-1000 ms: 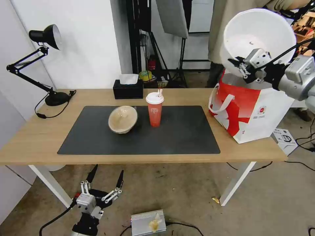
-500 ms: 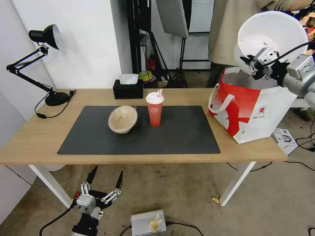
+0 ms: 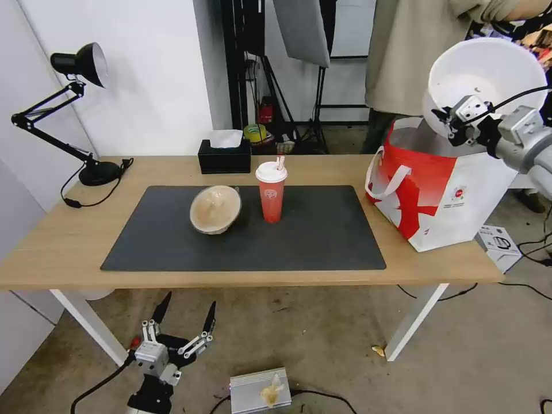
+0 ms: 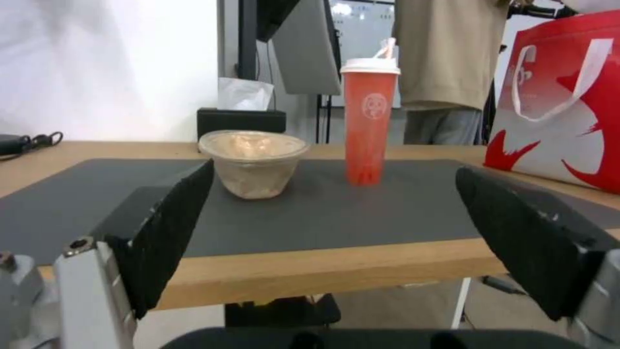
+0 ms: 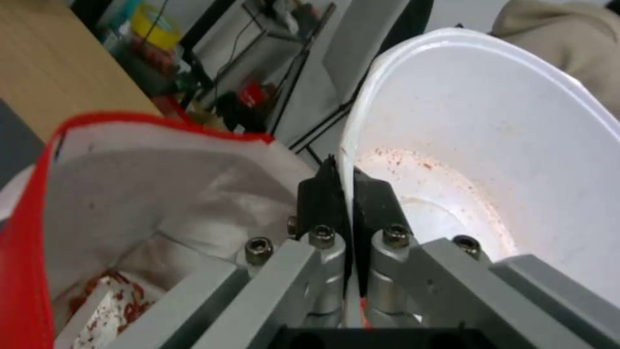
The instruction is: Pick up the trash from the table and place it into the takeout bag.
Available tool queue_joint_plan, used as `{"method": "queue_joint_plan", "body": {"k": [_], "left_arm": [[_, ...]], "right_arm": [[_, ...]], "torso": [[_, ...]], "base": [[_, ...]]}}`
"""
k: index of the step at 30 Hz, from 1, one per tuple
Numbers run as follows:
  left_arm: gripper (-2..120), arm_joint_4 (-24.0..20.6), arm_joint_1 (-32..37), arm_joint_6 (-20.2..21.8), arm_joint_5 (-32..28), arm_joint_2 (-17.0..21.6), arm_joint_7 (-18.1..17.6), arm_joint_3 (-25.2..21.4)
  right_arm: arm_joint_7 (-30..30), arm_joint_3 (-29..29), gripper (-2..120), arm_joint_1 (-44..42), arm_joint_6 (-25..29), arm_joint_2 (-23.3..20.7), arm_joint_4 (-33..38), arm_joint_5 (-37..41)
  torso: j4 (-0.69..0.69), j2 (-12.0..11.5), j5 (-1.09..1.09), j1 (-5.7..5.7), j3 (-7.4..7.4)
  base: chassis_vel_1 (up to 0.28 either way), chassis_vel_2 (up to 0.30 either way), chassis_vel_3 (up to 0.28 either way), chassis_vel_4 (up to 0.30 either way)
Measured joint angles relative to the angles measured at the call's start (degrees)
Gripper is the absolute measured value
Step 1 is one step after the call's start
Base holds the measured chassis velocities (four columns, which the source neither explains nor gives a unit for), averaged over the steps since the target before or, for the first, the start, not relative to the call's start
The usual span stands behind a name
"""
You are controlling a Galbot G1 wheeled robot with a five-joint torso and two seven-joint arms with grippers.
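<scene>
My right gripper [image 3: 447, 118] [image 5: 342, 182] is shut on the rim of the large white bowl [image 3: 489, 75] [image 5: 491, 179], holding it tilted in the air above the open red-and-white takeout bag [image 3: 443, 190] [image 5: 129, 194] at the table's right end. Red specks dot the bowl's inside. On the dark mat [image 3: 247, 230] stand the beige translucent bowl [image 3: 215, 209] [image 4: 253, 162] and the red drink cup [image 3: 271, 192] [image 4: 368, 121] with its white lid. My left gripper [image 3: 183, 323] [image 4: 336, 232] is open in front of the table's front edge, facing both.
A black tissue box [image 3: 224, 154] sits at the table's back edge and a black desk lamp [image 3: 75, 103] at the far left. A person in a beige top stands behind the bag. A silver box [image 3: 259, 391] lies on the floor, and a small carton [image 3: 499, 244] lies beside the bag.
My right gripper has carried the white bowl to the right and slightly down, from above the bag's left part to over its right part. The left arm has not moved.
</scene>
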Motion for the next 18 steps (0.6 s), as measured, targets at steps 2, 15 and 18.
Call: {"method": "queue_joint_plan", "body": {"k": [2, 15, 18], "left_arm": [[100, 0.0, 0.0, 0.0, 0.0, 0.0, 0.0, 0.0], [100, 1.1, -0.1, -0.4, 0.0, 0.0, 0.1, 0.3], [100, 1.4, -0.1, -0.6, 0.1, 0.0, 0.1, 0.5]], "right_arm": [[0.0, 0.0, 0, 0.0, 0.0, 0.0, -0.1, 0.0], [0.1, -0.1, 0, -1.2, 0.4, 1.8, -3.0, -1.6], [0.1, -0.1, 0, -1.3, 0.6, 1.9, -3.4, -1.8]], "torso": [[0.0, 0.0, 0.0, 0.0, 0.0], [0.0, 0.0, 0.0, 0.0, 0.0], [0.0, 0.0, 0.0, 0.0, 0.0]], "base": [[0.0, 0.0, 0.0, 0.0], [0.0, 0.0, 0.0, 0.0], [0.0, 0.0, 0.0, 0.0]]}}
